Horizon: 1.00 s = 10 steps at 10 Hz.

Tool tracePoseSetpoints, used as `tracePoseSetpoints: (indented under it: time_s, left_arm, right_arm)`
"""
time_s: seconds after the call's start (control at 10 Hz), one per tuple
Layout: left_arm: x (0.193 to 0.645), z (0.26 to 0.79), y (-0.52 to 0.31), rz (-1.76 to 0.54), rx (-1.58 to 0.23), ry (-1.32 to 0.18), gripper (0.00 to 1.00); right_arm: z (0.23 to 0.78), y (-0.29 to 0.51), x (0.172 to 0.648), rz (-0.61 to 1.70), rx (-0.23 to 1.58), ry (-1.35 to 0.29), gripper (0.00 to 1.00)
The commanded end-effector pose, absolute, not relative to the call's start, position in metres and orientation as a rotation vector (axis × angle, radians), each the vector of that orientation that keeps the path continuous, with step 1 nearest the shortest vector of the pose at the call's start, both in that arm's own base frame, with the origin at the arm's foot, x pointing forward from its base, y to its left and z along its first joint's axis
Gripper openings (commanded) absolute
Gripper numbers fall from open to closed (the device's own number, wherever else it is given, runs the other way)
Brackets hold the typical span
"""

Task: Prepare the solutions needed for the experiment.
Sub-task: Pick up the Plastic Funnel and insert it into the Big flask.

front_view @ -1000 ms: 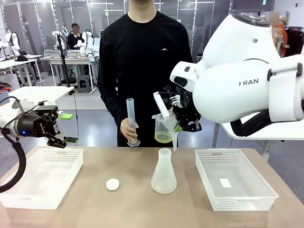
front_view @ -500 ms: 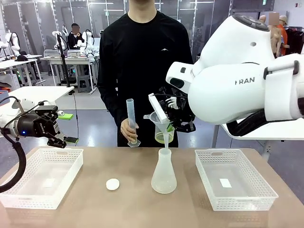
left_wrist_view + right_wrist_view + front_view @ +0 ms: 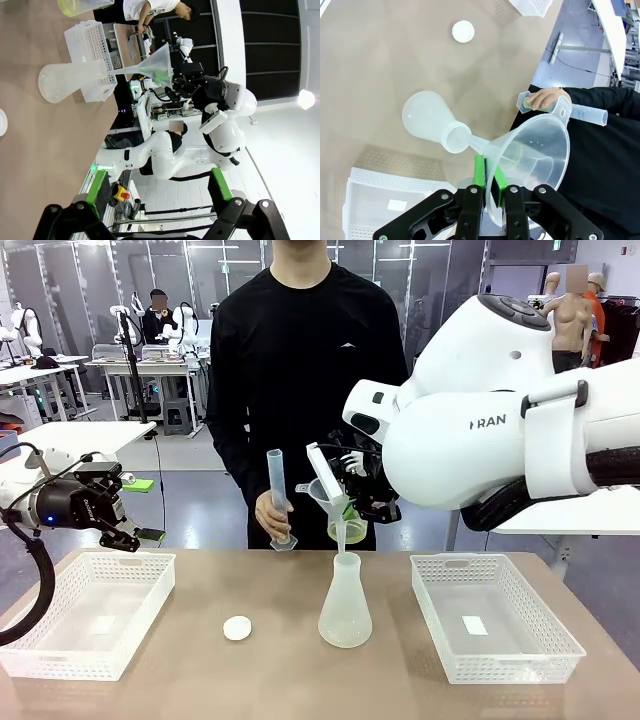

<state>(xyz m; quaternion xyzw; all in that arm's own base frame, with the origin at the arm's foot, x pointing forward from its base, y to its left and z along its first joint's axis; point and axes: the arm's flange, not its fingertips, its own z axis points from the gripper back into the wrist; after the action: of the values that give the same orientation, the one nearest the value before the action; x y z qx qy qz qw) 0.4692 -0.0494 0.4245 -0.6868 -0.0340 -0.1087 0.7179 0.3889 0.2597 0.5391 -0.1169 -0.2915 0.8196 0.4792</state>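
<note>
The funnel (image 3: 327,496) has swung down and left since a second ago, and its spout is now entering the flask (image 3: 345,615) at the table's middle. We are seeing the solution (image 3: 72,6) sitting in a beaker (image 3: 102,4) just behind, near the far edge. The right gripper (image 3: 488,175), wrist tilted, is pinching the funnel's rim. The left gripper (image 3: 125,538) is hanging agape by the left basket (image 3: 60,660).

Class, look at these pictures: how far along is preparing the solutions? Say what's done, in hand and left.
Done: the flask stands open, a cap lying nearby. In hand: the right gripper, shut on the funnel rim, holds its spout at the flask's mouth; the person holds a cylinder. Left: the yellow-green liquid, behind the funnel, isn't poured; the flask looks empty.
</note>
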Motion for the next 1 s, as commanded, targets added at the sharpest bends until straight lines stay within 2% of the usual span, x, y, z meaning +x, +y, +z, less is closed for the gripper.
tracePoseSetpoints:
  time_s: [0.0,0.5,0.9]
  left_arm:
    - [0.469,0.427,-0.050,-0.247,-1.531,-0.072,1.00]
    - [0.469,0.427,-0.050,-0.247,-1.531,-0.072,1.00]
    - [0.469,0.427,-0.050,-0.247,-1.531,-0.072,1.00]
  right_arm:
    - [0.542,0.258,0.387,2.003,-0.290,-0.713,0.06]
    - [0.531,0.255,0.400,1.956,-0.355,-0.728,0.06]
    - [0.521,0.252,0.409,1.945,-0.285,-0.701,0.06]
